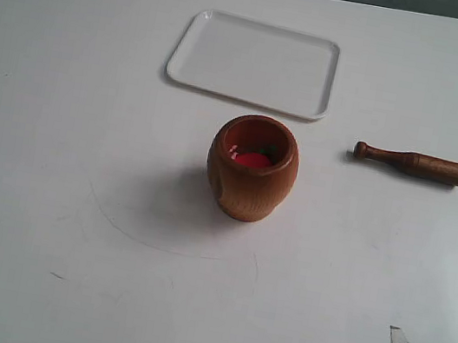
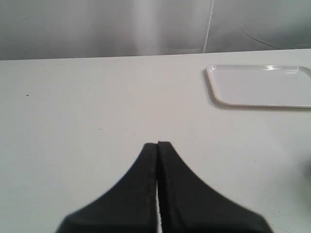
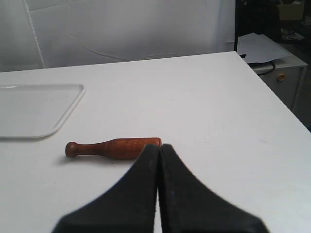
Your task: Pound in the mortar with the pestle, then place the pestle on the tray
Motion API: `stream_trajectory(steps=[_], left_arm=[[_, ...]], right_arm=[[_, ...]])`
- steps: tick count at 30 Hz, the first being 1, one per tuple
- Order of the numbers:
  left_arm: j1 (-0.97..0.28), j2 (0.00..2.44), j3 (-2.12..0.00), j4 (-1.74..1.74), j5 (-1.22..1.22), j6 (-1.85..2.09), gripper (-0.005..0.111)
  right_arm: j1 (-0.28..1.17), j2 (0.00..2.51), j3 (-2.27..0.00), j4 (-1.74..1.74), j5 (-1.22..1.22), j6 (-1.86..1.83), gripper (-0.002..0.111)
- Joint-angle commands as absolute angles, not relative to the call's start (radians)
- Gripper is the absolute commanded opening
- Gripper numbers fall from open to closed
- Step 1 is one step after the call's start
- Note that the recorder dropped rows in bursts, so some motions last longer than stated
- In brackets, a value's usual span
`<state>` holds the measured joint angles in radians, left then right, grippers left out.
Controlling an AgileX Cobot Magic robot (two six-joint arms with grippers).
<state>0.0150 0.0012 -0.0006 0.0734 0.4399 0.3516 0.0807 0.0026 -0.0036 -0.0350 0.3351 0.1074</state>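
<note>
Finds right gripper (image 3: 159,148) and left gripper (image 2: 157,145) with jaws pressed together, empty; finds the pestle (image 1: 411,163) lying flat right of the mortar (image 1: 251,168), apart from it; calls for spreading the right jaws, then closing across the thicker shaft; leaves bare table (image 1: 56,151) all round, tray (image 1: 253,61) beyond the mortar, table edge past the club end.

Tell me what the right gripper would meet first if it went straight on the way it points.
Probably the pestle: its thick end lies on the table just past the shut right gripper. Height is unclear, so it might pass over.
</note>
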Motion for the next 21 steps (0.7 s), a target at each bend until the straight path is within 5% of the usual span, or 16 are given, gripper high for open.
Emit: stream_trajectory(steps=[1,15,21], left_arm=[[0.007,0.0,0.0,0.066,0.437,0.343,0.0],[0.007,0.0,0.0,0.066,0.437,0.343,0.0],[0.007,0.0,0.0,0.066,0.437,0.343,0.0]], right_arm=[[0.086,0.0,0.0,-0.03,0.325,0.107,0.0],[0.086,0.0,0.0,-0.148,0.205,0.078,0.0],[0.086,0.0,0.0,0.28,-0.12,0.116,0.0]])
